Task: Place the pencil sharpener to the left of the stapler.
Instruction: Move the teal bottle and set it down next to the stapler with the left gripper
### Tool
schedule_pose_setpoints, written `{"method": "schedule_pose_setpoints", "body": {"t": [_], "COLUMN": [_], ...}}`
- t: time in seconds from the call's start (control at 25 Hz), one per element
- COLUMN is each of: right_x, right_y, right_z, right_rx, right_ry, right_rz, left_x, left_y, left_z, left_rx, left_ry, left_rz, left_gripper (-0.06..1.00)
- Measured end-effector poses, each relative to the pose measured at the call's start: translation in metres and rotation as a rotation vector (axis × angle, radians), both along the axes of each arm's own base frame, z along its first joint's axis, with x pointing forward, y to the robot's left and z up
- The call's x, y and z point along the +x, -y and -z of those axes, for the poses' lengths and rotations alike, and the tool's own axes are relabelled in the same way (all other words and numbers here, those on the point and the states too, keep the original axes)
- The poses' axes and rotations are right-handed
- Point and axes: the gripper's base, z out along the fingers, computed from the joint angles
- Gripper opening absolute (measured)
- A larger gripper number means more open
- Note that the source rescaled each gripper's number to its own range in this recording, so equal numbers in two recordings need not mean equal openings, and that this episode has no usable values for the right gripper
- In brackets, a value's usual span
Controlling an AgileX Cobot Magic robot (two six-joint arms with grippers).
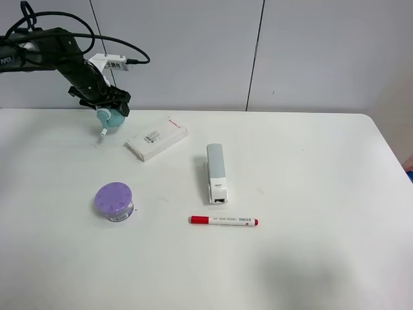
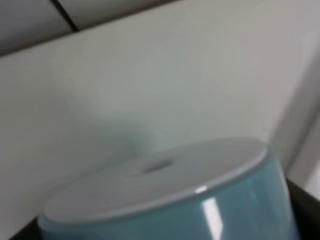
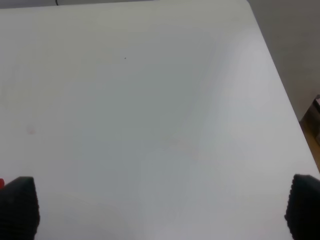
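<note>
Left gripper (image 1: 108,106): jaws closed on the pencil sharpener (image 1: 113,120), near the far edge of the table (image 1: 310,194), about 10 o'clock from the stapler (image 1: 216,173). Right gripper (image 3: 160,205): jaws wide, empty. Risks: the smooth rounded body may slip in the grip; the hanging crank (image 1: 103,133) may clip the white box (image 1: 156,139) on the way to the stapler's 9 o'clock.

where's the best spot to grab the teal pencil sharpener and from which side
Grip the pencil sharpener across its rounded teal body, coming from above, with fingers on opposite sides. The body is the widest, firmest part. The thin white crank sticks out low towards the table and should stay free. The left pincer holds it this way.
</note>
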Motion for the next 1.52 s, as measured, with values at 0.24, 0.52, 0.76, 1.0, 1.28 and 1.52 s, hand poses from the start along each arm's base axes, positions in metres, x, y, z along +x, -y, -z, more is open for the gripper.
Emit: {"method": "schedule_pose_setpoints", "body": {"t": [0.24,0.52,0.76,1.0,1.28,1.52], "right_x": [0.000,0.000,0.000,0.000,0.000,0.000], "right_y": [0.000,0.000,0.000,0.000,0.000,0.000], "right_z": [0.000,0.000,0.000,0.000,0.000,0.000], "right_rx": [0.000,0.000,0.000,0.000,0.000,0.000], "right_ry": [0.000,0.000,0.000,0.000,0.000,0.000], "right_rz": [0.000,0.000,0.000,0.000,0.000,0.000], "left_x": [-0.014,-0.032,-0.061,-0.103,-0.146,-0.156], "left_y": [0.027,0.060,0.062,0.063,0.096,0.128], "left_z": [-0.037,-0.065,-0.058,-0.043,-0.010,-0.008], "left_rx": [-0.008,-0.025,-0.020,-0.064,-0.070,-0.108], "left_ry": [0.009,0.026,0.001,0.003,-0.059,-0.020], "left_rz": [0.027,0.069,0.061,0.047,0.127,0.174], "left_gripper": [0.00,0.00,0.00,0.00,0.00,0.00]}}
